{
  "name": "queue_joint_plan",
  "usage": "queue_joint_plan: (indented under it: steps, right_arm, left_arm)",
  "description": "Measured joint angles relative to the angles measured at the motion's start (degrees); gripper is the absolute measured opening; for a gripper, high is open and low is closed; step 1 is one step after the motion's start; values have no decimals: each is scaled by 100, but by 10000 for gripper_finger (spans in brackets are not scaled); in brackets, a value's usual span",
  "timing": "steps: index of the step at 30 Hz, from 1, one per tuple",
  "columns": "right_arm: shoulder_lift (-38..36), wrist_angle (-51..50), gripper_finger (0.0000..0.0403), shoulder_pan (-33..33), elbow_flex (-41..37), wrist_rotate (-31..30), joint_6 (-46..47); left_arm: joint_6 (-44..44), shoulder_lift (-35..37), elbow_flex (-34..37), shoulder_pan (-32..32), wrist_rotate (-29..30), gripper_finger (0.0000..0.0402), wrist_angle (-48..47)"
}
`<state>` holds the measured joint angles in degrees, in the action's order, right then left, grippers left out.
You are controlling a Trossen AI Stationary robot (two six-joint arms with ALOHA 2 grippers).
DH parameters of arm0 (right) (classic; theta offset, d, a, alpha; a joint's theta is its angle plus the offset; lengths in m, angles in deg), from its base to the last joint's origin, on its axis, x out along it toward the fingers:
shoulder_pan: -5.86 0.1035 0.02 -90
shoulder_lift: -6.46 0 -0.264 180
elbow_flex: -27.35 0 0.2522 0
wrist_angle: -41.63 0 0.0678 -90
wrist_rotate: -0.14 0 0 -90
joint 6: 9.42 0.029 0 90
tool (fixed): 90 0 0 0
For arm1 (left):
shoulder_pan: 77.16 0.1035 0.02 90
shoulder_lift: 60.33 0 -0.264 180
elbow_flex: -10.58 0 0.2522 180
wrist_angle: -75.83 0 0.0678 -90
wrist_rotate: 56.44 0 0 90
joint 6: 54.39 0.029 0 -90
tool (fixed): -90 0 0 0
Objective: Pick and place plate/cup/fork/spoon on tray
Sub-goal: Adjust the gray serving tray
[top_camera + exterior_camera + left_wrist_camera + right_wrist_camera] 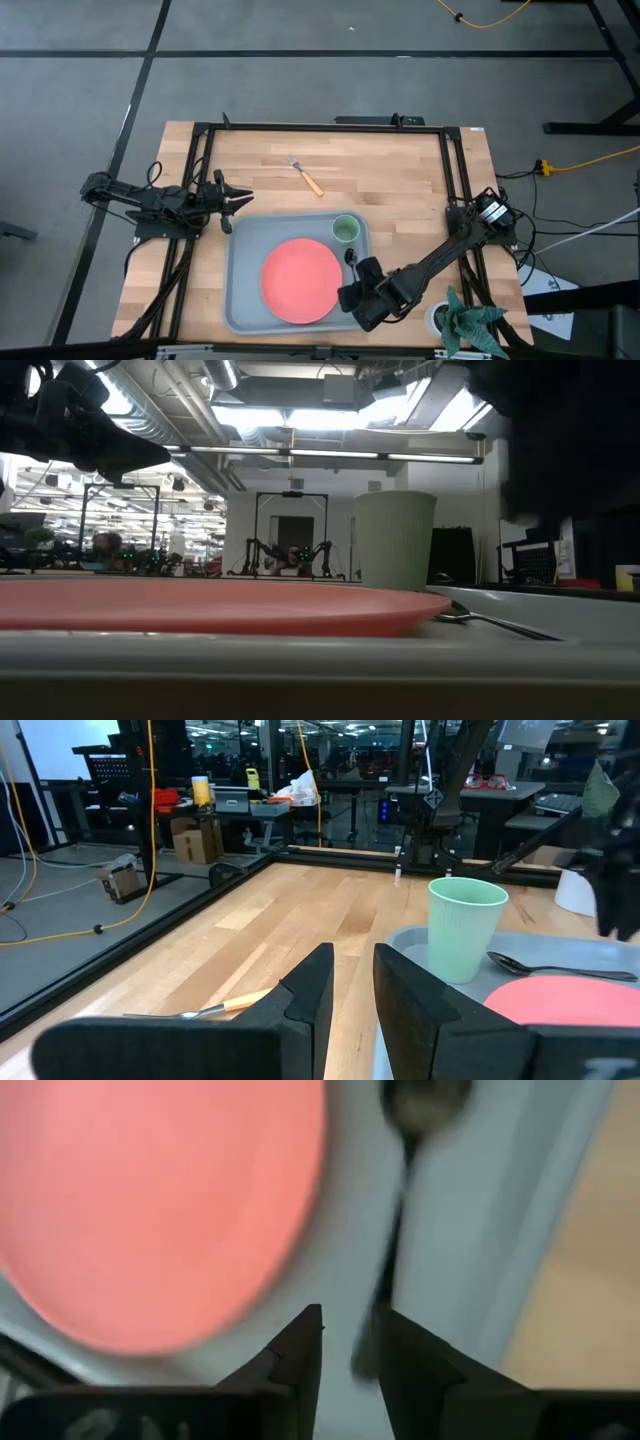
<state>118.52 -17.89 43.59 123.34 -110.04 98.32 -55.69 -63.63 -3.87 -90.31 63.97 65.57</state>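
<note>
The coral-red plate (301, 280) lies flat in the blue-grey tray (240, 250). The pale-green cup (345, 229) stands upright in the tray's far right corner. The dark spoon (350, 258) lies on the tray between plate and right rim; the low view (490, 622) shows it resting there. The orange-handled fork (305, 176) lies on the bare wood beyond the tray. My right gripper (354, 292) hangs above the spoon's handle, fingers pointing down and a narrow gap apart (348, 1335), holding nothing. My left gripper (243, 200) hovers at the tray's far left corner, narrowly open and empty (352, 980).
A white pot with a green plant (460, 320) stands at the table's near right corner, close to my right arm. Black frame rails (455, 170) run along the table's left, right and far sides. Bare wood lies around the fork.
</note>
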Motion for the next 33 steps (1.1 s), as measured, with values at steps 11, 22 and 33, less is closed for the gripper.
queue_joint_plan:
  steps: [11,22,33]
  right_arm:
    - [-842,-26,94,-826,526,-2656,-3803]
    - [-1142,-201,94,-2941,658,-1749,-5794]
    - [-507,861,94,-4662,651,18,-7326]
  left_arm:
    - [-1,-1,0,0,0,69,-1]
    - [0,0,1,0,0,69,-1]
    - [0,-2,2,0,0,69,-2]
